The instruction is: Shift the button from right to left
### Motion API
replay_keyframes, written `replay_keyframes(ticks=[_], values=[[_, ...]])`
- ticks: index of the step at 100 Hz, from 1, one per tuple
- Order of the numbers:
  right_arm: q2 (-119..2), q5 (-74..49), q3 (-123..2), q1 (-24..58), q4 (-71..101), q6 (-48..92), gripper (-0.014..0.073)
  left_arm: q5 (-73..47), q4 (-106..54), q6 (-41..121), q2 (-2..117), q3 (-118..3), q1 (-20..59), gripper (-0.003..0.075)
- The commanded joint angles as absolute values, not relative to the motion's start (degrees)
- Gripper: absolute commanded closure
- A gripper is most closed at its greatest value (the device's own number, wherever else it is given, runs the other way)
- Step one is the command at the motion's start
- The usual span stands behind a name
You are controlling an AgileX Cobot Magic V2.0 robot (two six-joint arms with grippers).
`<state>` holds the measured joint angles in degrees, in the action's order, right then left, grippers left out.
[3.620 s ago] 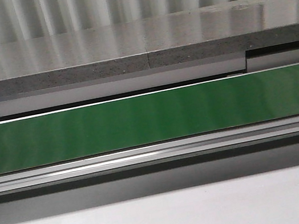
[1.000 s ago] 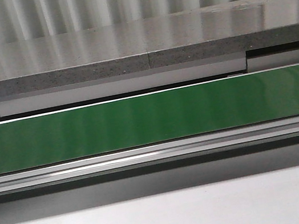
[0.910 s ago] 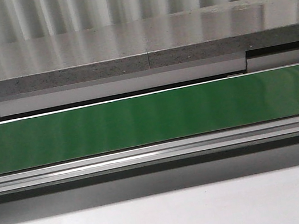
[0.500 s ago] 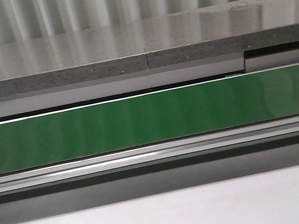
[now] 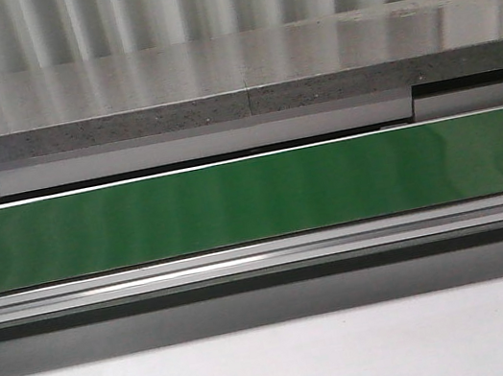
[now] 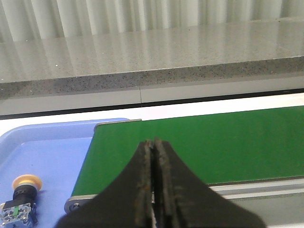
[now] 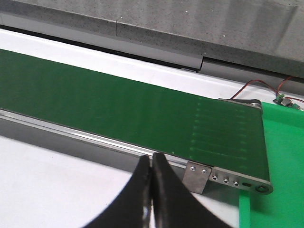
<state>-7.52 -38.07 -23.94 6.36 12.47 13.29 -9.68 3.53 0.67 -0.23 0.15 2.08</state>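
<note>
both claws are pressed together: left claw (image 6: pixel 153 183), right claw (image 7: pixel 151 192). the button (image 6: pixel 20 199) (lower left, in the blue tray (image 6: pixel 52 152)) already sits left; regrasping risks knocking it over.

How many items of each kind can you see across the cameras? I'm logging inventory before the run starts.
Buttons: 1, the button lying in the blue tray
Blue trays: 1
Green conveyor belts: 1
Green trays: 1
Total: 4
</note>
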Motion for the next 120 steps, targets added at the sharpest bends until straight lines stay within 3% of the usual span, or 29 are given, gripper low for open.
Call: replay_keyframes(ticks=[1,52,70,95,120], values=[[-8.2,-33.6,-25.4,6.5,12.3,13.8,0.0659,-4.9,3.3,0.0,-2.0,2.5,2.1,0.0741],[-8.2,-32.5,-25.1,6.4,12.3,13.8,0.0659,-4.9,3.3,0.0,-2.0,2.5,2.1,0.0741],[-8.2,-21.6,-22.6,5.4,5.0,13.4,0.0659,-4.9,3.3,0.0,-2.0,2.5,2.1,0.0741],[-8.2,-2.2,-13.7,1.3,-3.8,0.5,0.0659,-4.9,3.3,0.0,-2.0,2.5,2.1,0.0741],[-6.2,1.1,-5.5,-3.9,-5.2,-1.5,0.0659,-4.9,3.3,0.0,-2.0,2.5,2.1,0.0741]])
